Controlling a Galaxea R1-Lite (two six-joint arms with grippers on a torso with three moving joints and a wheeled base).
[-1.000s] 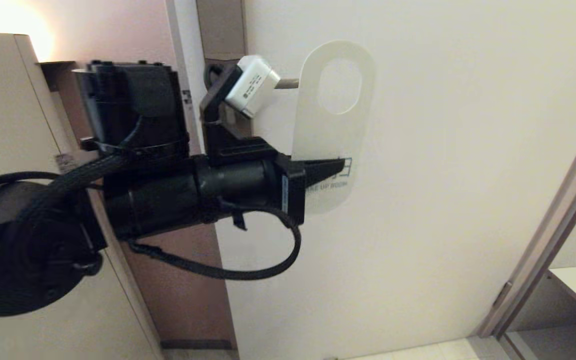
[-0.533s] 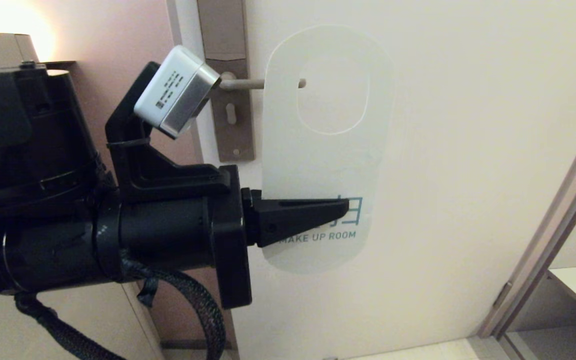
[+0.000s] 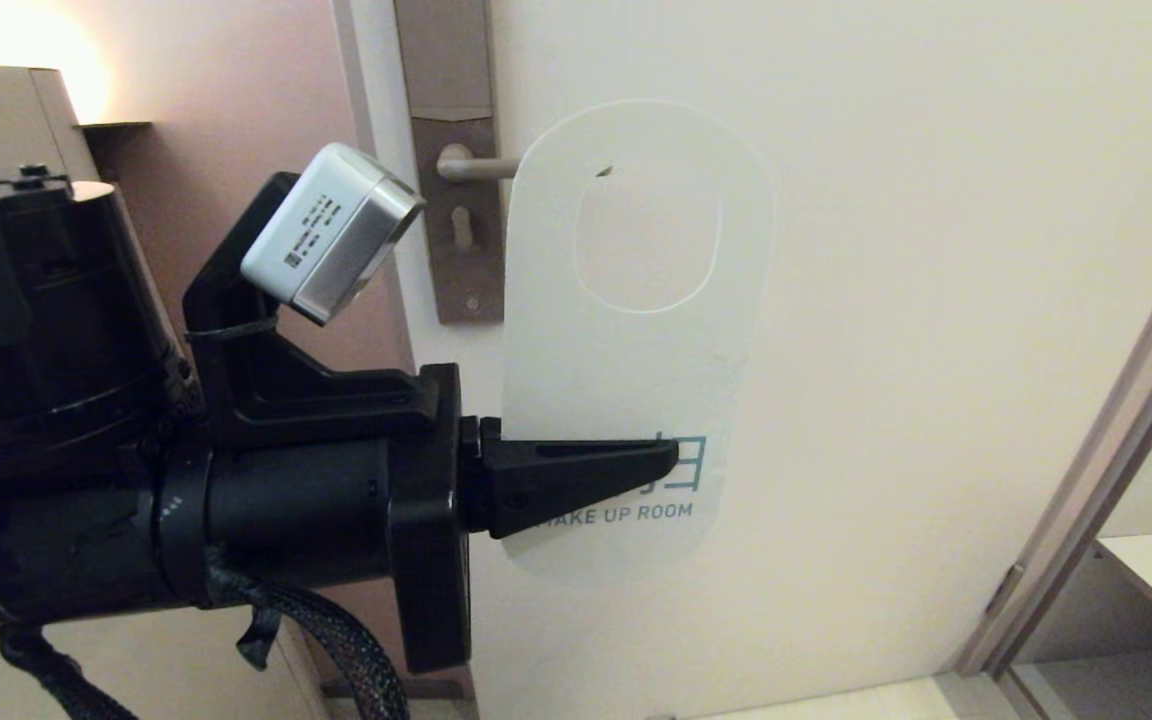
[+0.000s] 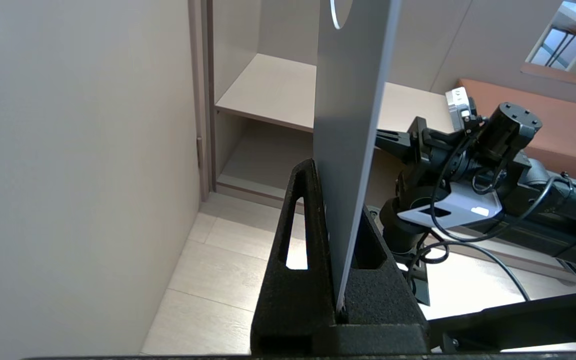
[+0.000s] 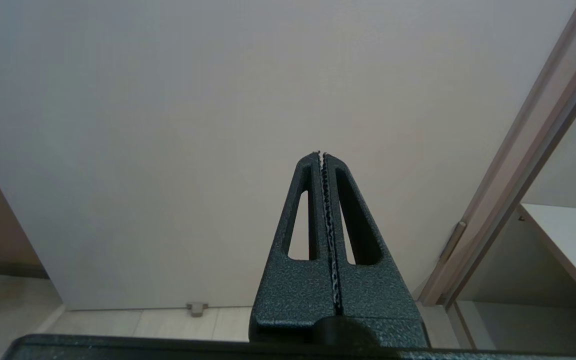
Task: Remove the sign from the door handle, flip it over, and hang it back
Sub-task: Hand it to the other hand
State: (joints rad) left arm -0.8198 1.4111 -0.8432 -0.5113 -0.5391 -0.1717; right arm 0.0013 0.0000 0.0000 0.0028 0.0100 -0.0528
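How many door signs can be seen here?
1. The sign is clamped at its lower part by the left claw, in front of the door, its hole near the door handle tip. Others may be hidden.

Warmly lit in the head view, with a blown-out glow at the far upper left spilling onto the pink wall (image 3: 266, 90). Softly shadowed beneath the sign (image 3: 636, 340), whose white face nearly merges with the pale door (image 3: 936, 300); only faint outlines of the oval hole. Deep black, detail-poor on the left gripper (image 3: 671, 462) and arm. Cooler and greyer in both wrist views, evenly lit, without glare. Sharp on the textured fingers (image 5: 313, 280) of the right gripper (image 5: 321, 155); slightly soft on the near sign edge in the left wrist view.
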